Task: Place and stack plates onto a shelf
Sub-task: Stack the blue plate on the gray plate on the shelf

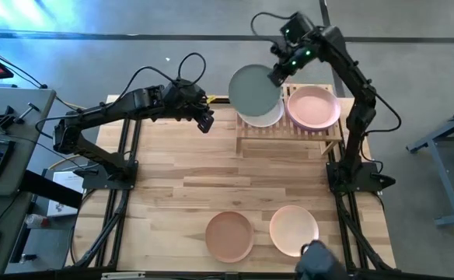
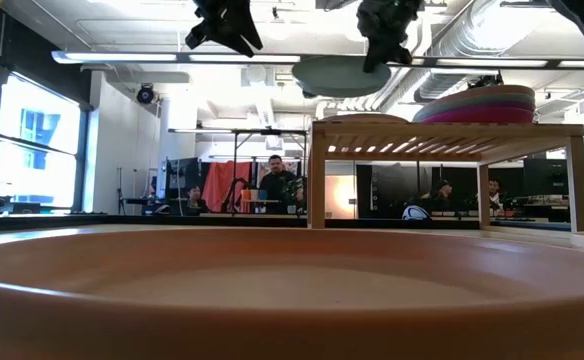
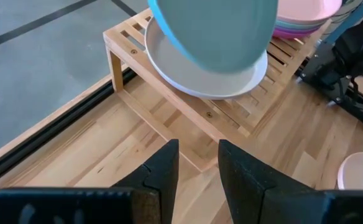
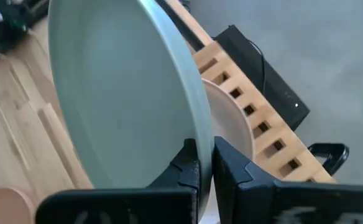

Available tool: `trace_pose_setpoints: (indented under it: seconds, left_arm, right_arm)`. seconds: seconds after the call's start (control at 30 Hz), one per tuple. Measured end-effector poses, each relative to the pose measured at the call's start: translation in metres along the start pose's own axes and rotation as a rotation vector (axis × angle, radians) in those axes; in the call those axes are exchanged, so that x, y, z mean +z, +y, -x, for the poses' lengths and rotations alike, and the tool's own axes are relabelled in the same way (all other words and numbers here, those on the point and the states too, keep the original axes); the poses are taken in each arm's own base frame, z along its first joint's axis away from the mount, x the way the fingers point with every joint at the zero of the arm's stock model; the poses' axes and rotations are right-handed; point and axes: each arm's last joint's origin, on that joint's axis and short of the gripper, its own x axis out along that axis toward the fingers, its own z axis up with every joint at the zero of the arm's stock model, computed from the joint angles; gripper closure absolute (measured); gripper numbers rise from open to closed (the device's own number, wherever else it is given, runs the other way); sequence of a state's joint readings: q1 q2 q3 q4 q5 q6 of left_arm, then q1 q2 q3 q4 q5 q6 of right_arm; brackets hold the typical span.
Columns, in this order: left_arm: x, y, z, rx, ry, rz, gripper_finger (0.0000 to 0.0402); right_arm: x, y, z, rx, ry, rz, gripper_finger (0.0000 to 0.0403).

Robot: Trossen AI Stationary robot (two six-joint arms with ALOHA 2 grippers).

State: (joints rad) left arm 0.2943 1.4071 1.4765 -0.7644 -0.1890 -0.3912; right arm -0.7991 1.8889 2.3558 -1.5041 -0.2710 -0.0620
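Right pincer (image 1: 277, 75) clamped on the rim of the grey-teal plate (image 1: 254, 89), holding it in the air above the left half of the shelf (image 1: 289, 132). Directly beneath, a cream plate (image 1: 267, 117) lying on the slats; beside it on the right half, a stack topped by the pale pink plate (image 1: 313, 106), with purple and magenta edges showing below in the low view. Left pincer (image 1: 206, 120) hovering over the table (image 1: 172, 179) just left of the shelf, fingers (image 3: 163, 171) slightly parted, empty. Near the table's front edge, terracotta plate (image 1: 228, 236) and peach plate (image 1: 294, 229) side by side.
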Motion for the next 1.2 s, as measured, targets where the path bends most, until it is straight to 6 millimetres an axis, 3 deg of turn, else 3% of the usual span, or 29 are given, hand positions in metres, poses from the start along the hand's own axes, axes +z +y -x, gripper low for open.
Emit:
trace_pose_setpoints:
  seconds: [0.17, 0.37, 0.5, 0.73, 1.0, 1.2]
  left_arm:
    - [0.000, 0.000, 0.000, -0.001, -0.002, 0.000, 0.0298]
    - [0.001, 0.000, 0.000, -0.002, -0.006, 0.001, 0.0298]
    - [0.001, 0.000, 0.000, -0.002, -0.006, 0.001, 0.0298]
    - [0.001, 0.000, 0.000, -0.002, -0.005, 0.001, 0.0298]
    - [0.001, 0.000, 0.000, -0.002, -0.005, 0.000, 0.0298]
    - [-0.001, 0.000, -0.001, 0.002, 0.004, -0.002, 0.0298]
  right_arm:
    - [-0.002, -0.027, 0.004, 0.063, -0.001, -0.082, 0.0402]
    - [-0.002, -0.048, -0.021, 0.120, 0.094, -0.132, 0.0402]
    - [0.001, -0.057, -0.038, 0.247, 0.104, -0.147, 0.0402]
    - [0.002, -0.074, -0.052, 0.281, 0.121, -0.194, 0.0402]
    - [0.001, -0.079, -0.050, 0.248, 0.129, -0.263, 0.0402]
    - [0.002, -0.066, -0.050, 0.224, 0.139, -0.242, 0.0402]
